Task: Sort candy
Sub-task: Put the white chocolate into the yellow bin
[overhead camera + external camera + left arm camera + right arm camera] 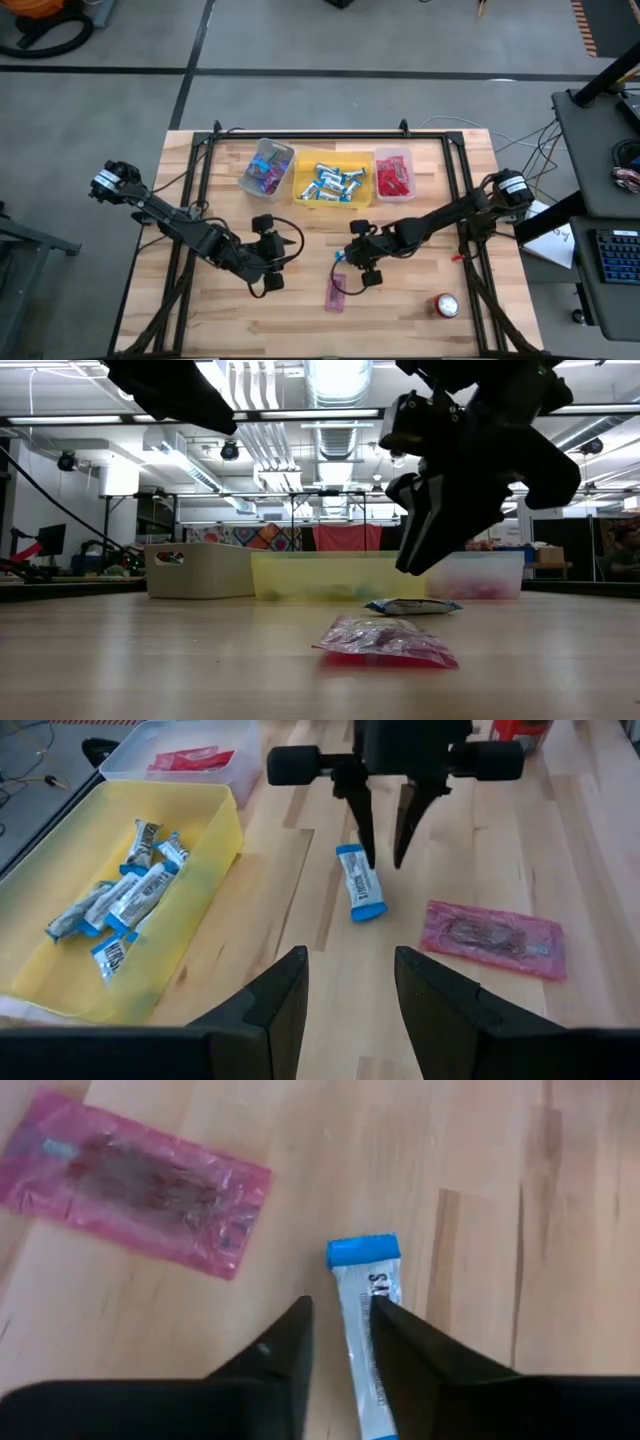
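Note:
A blue-and-white candy lies flat on the wooden table, also seen in the left wrist view and the low view. My right gripper hangs just above its far end, open, fingers pointing down toward it and clear of it. A pink wrapped candy lies flat beside it. My left gripper is open and holds nothing, left of the candies.
Three bins stand in a row at the far side: a clear one with blue-purple candies, a yellow one with blue-and-white candies, another clear one with red candies. A red and silver can stands near the near right corner.

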Robot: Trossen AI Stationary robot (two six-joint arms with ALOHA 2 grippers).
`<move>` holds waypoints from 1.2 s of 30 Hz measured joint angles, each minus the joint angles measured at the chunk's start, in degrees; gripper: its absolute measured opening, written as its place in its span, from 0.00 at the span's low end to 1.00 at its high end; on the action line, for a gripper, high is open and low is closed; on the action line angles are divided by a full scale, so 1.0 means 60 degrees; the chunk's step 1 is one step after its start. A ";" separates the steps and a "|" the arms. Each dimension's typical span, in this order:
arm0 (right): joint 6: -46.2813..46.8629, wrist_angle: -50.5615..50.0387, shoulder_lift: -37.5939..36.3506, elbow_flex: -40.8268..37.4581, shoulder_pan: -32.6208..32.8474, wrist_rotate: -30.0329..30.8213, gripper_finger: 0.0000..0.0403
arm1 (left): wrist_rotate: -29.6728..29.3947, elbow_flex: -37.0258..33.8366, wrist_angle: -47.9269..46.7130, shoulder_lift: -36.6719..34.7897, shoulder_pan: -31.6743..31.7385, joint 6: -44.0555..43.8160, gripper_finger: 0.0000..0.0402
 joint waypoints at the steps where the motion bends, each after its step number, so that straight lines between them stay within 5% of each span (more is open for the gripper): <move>1: -0.0051 0.0084 -0.0003 -0.0074 -0.0001 0.0000 0.25 | 0.0000 -0.0022 0.0069 0.0000 0.0000 -0.0004 0.34; 12: -0.0871 0.3227 -0.0285 -0.1979 -0.0213 -0.0035 0.59 | -0.0004 -0.0029 0.0810 0.0000 0.0000 -0.0033 0.34; 21: -0.0703 0.6745 -0.0330 -0.4013 -0.0802 -0.0127 0.59 | -0.0007 -0.0029 0.1037 0.0000 0.0000 -0.0010 0.34; 36: -0.0320 0.8151 0.0750 -0.4200 -0.0867 -0.0390 0.54 | -0.0025 -0.0029 0.1230 0.0000 0.0011 0.0252 0.34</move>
